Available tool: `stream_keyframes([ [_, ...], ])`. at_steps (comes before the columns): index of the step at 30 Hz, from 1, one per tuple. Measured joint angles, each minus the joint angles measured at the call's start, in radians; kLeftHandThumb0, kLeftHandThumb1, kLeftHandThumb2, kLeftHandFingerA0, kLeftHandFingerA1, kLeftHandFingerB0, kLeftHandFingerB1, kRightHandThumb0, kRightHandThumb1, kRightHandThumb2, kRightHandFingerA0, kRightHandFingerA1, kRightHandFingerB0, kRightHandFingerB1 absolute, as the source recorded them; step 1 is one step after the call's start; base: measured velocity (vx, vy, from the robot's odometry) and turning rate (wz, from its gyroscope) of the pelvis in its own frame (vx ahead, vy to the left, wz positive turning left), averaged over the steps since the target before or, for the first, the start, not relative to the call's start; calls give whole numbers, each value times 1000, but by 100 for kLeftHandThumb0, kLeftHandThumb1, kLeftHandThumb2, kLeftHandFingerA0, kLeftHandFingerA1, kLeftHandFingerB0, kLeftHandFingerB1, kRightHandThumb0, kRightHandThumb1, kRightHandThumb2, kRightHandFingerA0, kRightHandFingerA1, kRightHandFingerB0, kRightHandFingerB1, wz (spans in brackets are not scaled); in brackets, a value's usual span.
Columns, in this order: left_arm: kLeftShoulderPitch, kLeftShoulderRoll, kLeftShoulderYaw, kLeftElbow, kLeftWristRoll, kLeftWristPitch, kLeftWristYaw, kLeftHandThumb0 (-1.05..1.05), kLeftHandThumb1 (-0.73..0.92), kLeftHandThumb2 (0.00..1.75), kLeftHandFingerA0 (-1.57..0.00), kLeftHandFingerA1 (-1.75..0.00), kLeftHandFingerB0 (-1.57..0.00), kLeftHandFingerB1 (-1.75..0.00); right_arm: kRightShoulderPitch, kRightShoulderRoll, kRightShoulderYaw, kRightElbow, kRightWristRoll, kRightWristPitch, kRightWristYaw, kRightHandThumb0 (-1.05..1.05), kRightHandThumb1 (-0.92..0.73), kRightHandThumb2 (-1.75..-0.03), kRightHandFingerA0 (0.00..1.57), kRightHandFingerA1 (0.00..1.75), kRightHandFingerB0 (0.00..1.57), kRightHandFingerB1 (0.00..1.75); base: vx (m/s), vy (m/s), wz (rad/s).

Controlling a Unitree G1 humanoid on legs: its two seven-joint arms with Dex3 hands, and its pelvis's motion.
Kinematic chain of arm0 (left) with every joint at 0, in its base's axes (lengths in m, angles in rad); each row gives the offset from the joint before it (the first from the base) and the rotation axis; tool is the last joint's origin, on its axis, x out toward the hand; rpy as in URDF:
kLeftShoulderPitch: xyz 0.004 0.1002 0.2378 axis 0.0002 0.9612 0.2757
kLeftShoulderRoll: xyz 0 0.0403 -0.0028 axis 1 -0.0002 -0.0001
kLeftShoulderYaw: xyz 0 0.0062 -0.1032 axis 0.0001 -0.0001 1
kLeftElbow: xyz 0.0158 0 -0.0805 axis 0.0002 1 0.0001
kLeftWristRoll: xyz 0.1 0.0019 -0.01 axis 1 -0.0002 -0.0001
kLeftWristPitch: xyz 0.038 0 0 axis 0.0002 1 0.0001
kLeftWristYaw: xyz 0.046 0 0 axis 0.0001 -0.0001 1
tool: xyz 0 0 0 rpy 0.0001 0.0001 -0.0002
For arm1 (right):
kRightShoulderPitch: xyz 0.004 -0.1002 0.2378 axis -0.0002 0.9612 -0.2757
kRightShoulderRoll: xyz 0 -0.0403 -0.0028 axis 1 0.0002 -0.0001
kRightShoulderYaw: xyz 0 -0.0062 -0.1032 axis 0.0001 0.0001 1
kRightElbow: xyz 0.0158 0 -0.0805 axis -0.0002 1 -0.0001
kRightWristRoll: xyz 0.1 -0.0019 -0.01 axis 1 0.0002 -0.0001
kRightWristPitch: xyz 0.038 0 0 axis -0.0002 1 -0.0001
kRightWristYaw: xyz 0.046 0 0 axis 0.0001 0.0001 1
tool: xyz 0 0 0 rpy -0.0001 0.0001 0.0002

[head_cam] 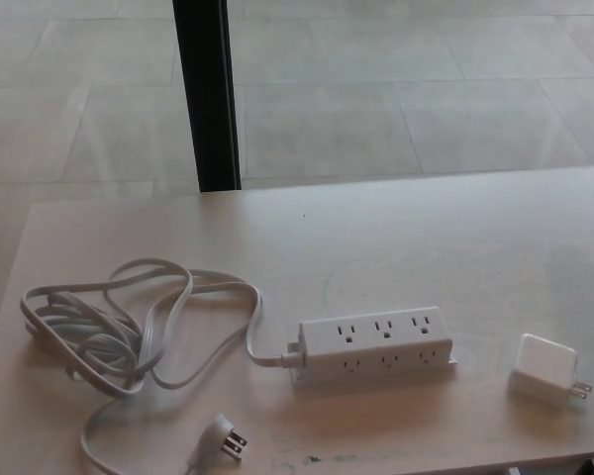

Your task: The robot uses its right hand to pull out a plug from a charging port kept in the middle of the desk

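1. White on pale wood is all that shows; neither robot hand is in the head view, so their state can't be told.
2. Nearest the R edge, where the right hand would come in: the plug, a small white charger block, lying on its side on the desk, prongs pointing R, touching nothing else.
3. Just L of it, w/ a clear gap: the charging port, a white multi-outlet strip, mid-desk toward the front edge. Every socket that shows is empty.
4. Further L: the strip's cord runs off its L end into a loose tangle, ending in its own plug lying unplugged near the front edge.
5. Beyond the desk: black post and tiled floor.
6. Progress, judging by the layout: pull-out looks done, since the charger is out of the strip and set down apart. Nothing obvious left, except maybe returning the arm to rest, which can't be checked here.
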Motion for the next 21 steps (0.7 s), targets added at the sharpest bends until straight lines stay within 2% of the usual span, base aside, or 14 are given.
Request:
stream_keyframes([
  [1, 0, 0, 0, 0, 0, 0, 0, -88, 92, 81, -76, -51, -54, -41, 21, -1, -27, 4, 7, -2, -2, -99, -51, -102, 130, 123, 6, 75, 0, 0, 0],
  [2, 0, 0, 0, 0, 0, 0, 0, -87, 92, 81, -73, -52, -53, -42, 42, -1, -55, 9, 13, -4, -5, -103, -69, -63, 130, 126, 3, 92, 0, 0, 0],
  [3, 0, 0, 0, 0, 0, 0, 0, -88, 92, 79, -76, -52, -55, -42, 62, -1, -81, 14, 20, -6, -8, -98, -52, -96, 130, 124, 12, 79, 0, 0, 0],
  [5, 0, 0, 0, 0, 0, 0, 0, -88, 92, 79, -76, -52, -55, -42, 96, -1, -128, 25, 32, -9, -13, -98, -52, -96, 130, 124, 12, 79, 0, 0, 0],
  [6, 1, 0, 0, 0, 0, 0, 0, -86, 92, 79, -74, -51, -56, -42, 127, -1, -174, 38, 45, -11, -18, -96, -72, -61, 128, 111, 0, 94, 0, 0, 0],
  [10, 1, 0, 0, 0, 0, 0, 0, -85, 92, 79, -76, -53, -56, -43, 190, 2, -285, 63, 78, -14, -33, -95, -74, -62, 119, 117, 0, 92, 0, 0, 0],
  [11, 1, 0, 0, 0, 0, 0, 0, -88, 92, 79, -75, -53, -55, -42, 200, 3, -304, 67, 85, -15, -37, -93, -57, -100, 101, 120, 8, 70, 0, 0, 0],
  [12, 0, 0, 0, 0, 0, 0, 0, -88, 92, 78, -76, -52, -55, -41, 213, 6, -334, 75, 94, -15, -42, -92, -58, -101, 87, 116, 7, 67, 0, 0, 0],
  [15, 0, 0, 0, 0, 0, 0, 0, -86, 92, 81, -74, -51, -53, -42, 242, 24, -418, 96, 123, -16, -59, -86, -57, -102, 111, 121, 4, 64, 0, 0, 0],
  [16, 0, 0, 0, 0, 0, 0, 0, -86, 92, 81, -74, -51, -53, -42, 245, 28, -429, 98, 127, -16, -61, -86, -57, -102, 111, 121, 4, 64, 0, 0, 0],
  [17, 0, 0, 0, 0, 0, 0, 0, -86, 92, 79, -75, -52, -54, -41, 257, 45, -477, 110, 145, -16, -72, -83, -78, -63, 97, 125, 0, 73, 0, 0, 0],
  [19, 0, 0, 0, 0, 0, 0, 0, -86, 92, 78, -78, -54, -57, -41, 264, 61, -521, 123, 162, -15, -81, -82, -78, -63, 96, 129, 0, 69, 0, 0, 0],
  [20, 0, 0, 0, 0, 0, 0, 0, -88, 92, 82, -76, -55, -53, -42, 268, 72, -553, 132, 174, -15, -89, -83, -60, -106, 93, 123, 0, 58, 0, 0, 0],
  [21, 0, 0, 0, 0, 0, 0, 0, -88, 92, 81, -74, -52, -53, -42, 269, 82, -579, 140, 185, -15, -95, -83, -78, -68, 69, 138, 0, 63, 0, 0, 0],
])
